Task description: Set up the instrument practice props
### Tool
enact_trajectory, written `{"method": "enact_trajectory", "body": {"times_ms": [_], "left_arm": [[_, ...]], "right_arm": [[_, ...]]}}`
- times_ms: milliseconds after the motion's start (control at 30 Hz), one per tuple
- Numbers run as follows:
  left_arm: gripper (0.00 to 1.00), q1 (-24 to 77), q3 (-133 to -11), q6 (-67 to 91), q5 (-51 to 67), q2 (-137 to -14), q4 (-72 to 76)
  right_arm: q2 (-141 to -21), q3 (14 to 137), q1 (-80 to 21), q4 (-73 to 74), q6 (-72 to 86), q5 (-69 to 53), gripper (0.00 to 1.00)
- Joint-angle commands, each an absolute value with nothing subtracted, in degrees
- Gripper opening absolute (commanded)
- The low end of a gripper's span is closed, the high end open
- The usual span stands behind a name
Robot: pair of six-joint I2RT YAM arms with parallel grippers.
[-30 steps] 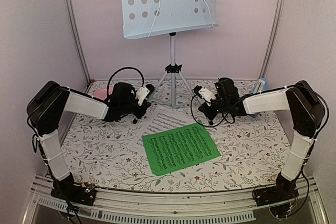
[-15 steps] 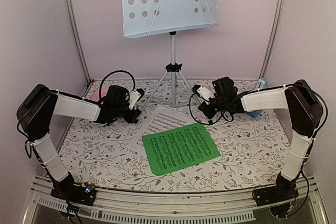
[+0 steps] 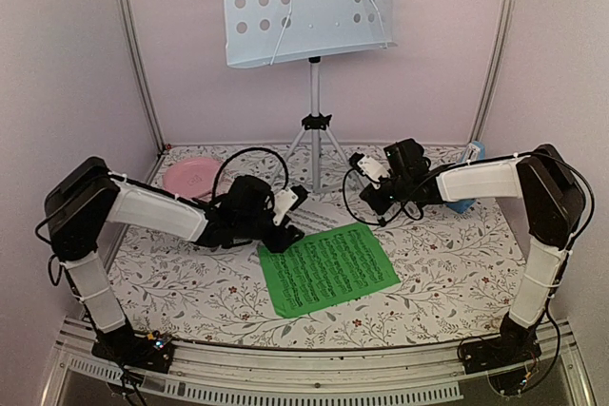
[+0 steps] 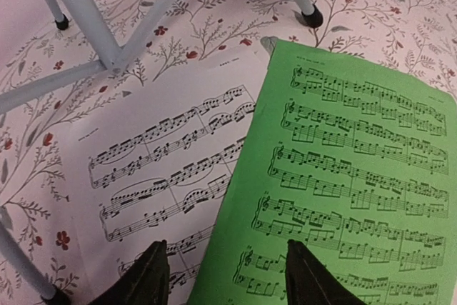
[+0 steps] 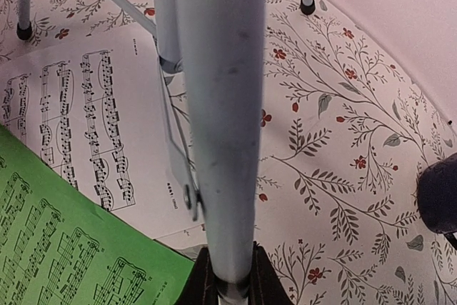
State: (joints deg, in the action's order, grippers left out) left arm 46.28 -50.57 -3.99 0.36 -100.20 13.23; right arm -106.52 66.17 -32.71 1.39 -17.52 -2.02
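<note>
The pale grey perforated music stand rises on its silver tripod at the back centre. My right gripper is shut on a tripod leg low on the right side. A green sheet-music page lies on the table, overlapping a white page. My left gripper hovers open just above them, one finger over the white page and one over the green. A light-blue metronome peeks out behind my right arm.
A pink plate lies at the back left on the floral tablecloth. A dark blue mug sits close to the right gripper, at the right edge of the right wrist view. Frame posts and pink walls close in the sides and back.
My left gripper opened, pulled away from the tripod's left side, then swung right and forward over the pages, uncovering the pink plate. The right arm has held still.
</note>
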Motion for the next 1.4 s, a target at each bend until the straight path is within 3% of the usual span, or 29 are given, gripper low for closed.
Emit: {"method": "enact_trajectory", "body": {"times_ms": [0,200,367,600,1033,1367], "left_arm": [[0.55,47.0,-59.0,-0.3,4.1,-108.5,9.8],[0.55,47.1,-63.2,-0.2,5.6,-115.0,4.2],[0.54,46.9,-58.1,1.2,5.8,-113.3,2.0],[0.51,46.9,-47.8,3.3,5.9,-104.8,0.8],[0.5,45.1,-45.2,1.1,8.3,-95.6,-3.2],[0.59,44.0,-38.5,1.8,1.7,-80.4,6.6]], "right_arm": [[-106.7,66.1,-33.6,8.2,-14.9,-2.5,0.05],[-106.3,65.8,-34.7,8.3,-14.1,-4.5,0.06],[-106.4,65.9,-35.6,8.2,-13.0,-6.1,0.06],[-106.2,64.9,-37.9,7.8,-11.3,-7.4,0.08],[-105.7,64.1,-43.8,5.2,-5.0,-12.9,0.16],[-107.9,65.5,-46.6,3.3,-2.7,-14.2,0.23]]}}
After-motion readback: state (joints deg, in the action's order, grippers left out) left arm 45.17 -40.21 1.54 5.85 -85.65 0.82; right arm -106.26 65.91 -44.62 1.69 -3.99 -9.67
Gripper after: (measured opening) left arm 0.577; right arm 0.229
